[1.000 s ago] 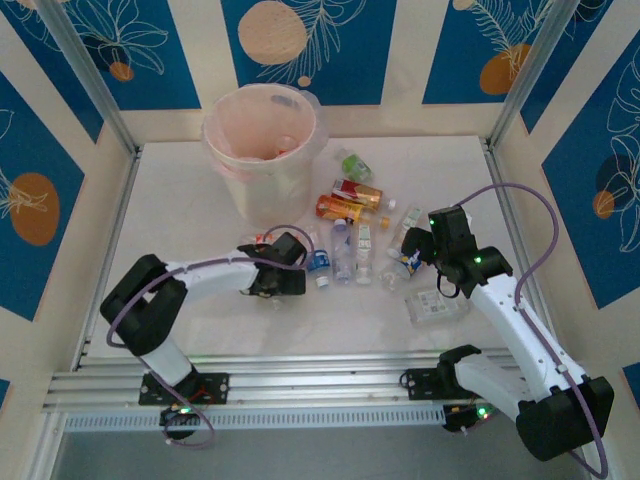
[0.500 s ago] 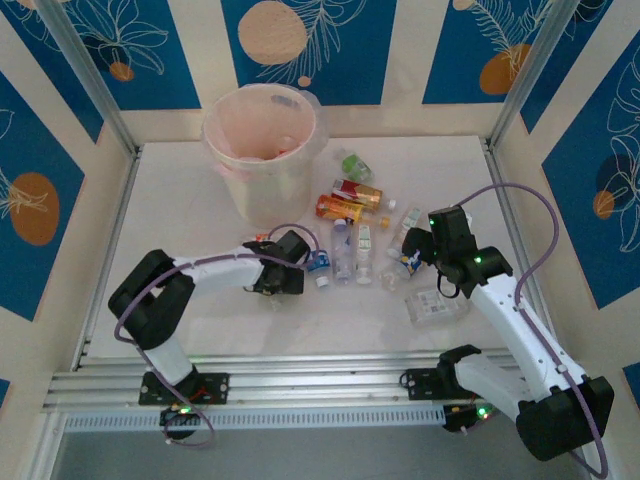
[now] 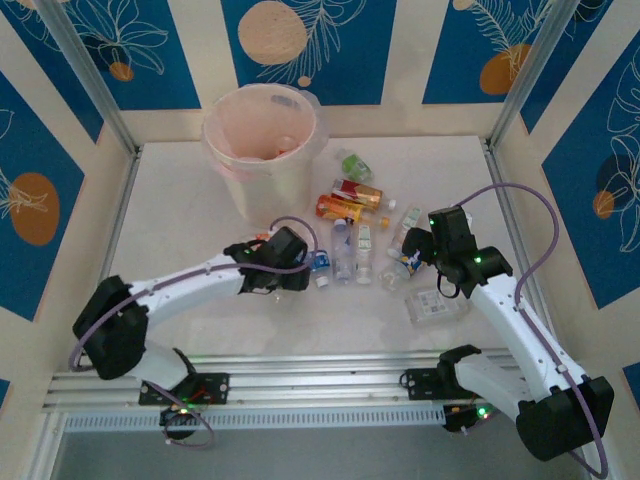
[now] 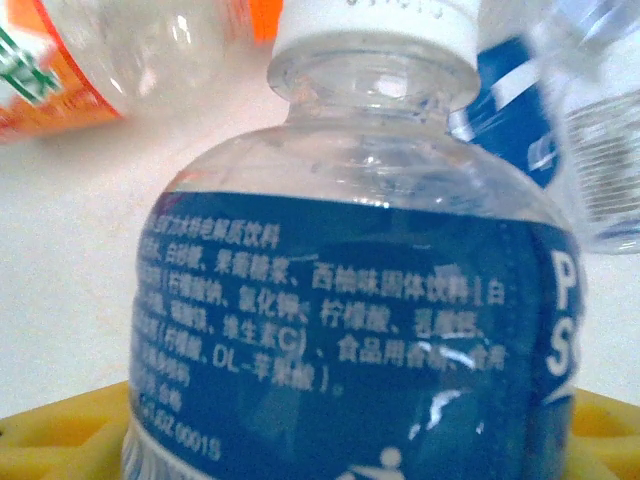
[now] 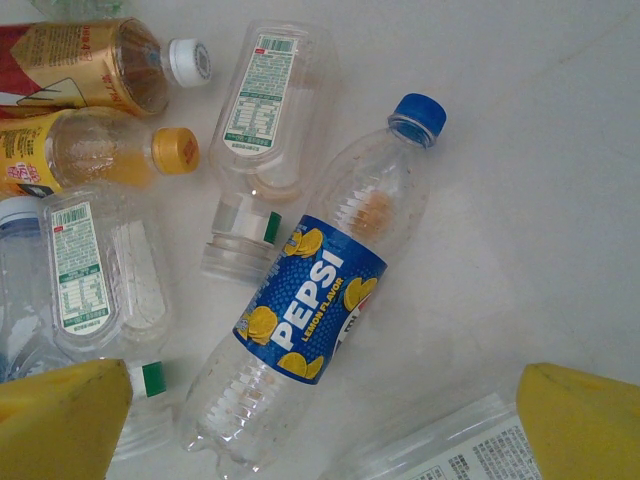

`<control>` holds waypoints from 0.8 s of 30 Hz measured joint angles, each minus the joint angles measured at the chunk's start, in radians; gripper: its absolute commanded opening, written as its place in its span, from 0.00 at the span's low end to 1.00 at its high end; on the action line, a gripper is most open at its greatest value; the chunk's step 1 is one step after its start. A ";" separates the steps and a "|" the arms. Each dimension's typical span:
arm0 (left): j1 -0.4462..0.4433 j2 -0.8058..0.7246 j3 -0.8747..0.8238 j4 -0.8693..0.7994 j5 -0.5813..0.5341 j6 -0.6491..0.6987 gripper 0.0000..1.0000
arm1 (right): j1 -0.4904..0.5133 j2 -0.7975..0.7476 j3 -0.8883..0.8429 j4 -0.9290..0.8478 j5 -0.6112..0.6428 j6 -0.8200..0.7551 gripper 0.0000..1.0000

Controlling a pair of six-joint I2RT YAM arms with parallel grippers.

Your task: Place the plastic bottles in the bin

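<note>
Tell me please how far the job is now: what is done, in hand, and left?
Done: the bin holds some items, too blurred to name. In hand: the left gripper holds a blue-labelled bottle. The right gripper hangs open over the Pepsi bottle. Left: roughly ten bottles lie on the table.

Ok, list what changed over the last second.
The left arm stretched out: in the top view its elbow swung down and to the left, while the left tool hardly shifted from the blue-labelled bottle. It has gripped that bottle. The right tool, open over the pile, the other bottles and the bin stayed put.
</note>
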 measured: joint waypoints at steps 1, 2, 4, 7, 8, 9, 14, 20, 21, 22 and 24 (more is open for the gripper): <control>0.000 -0.027 0.003 -0.002 -0.001 0.009 0.68 | 0.000 0.000 0.000 0.000 0.000 0.000 0.99; 0.000 -0.048 0.005 -0.004 -0.003 0.019 0.69 | 0.000 0.000 0.000 0.000 0.000 0.001 0.99; 0.000 -0.095 0.016 -0.004 -0.006 0.044 0.68 | 0.000 0.000 0.000 0.001 0.000 0.003 0.99; 0.000 -0.147 0.060 0.002 -0.007 0.093 0.69 | 0.000 0.000 0.000 0.002 0.000 0.004 0.99; -0.001 -0.157 0.077 0.008 -0.007 0.107 0.69 | 0.000 0.000 0.000 0.003 0.000 0.004 0.99; -0.001 -0.165 0.105 0.015 -0.007 0.131 0.69 | 0.000 0.000 0.000 0.006 0.000 0.004 0.99; -0.001 -0.167 0.250 0.047 -0.011 0.245 0.69 | 0.000 0.007 -0.001 0.019 0.000 0.004 0.99; 0.016 -0.135 0.409 0.130 -0.034 0.378 0.69 | 0.000 0.013 -0.001 0.023 -0.001 0.011 0.99; 0.023 -0.123 0.438 0.147 -0.035 0.398 0.69 | 0.000 0.013 -0.001 0.023 -0.001 0.012 0.99; 0.032 -0.111 0.464 0.159 -0.034 0.417 0.69 | 0.000 0.013 -0.001 0.023 -0.001 0.012 0.99; 0.058 -0.086 0.514 0.178 -0.030 0.447 0.69 | 0.000 0.013 -0.001 0.022 -0.001 0.012 0.99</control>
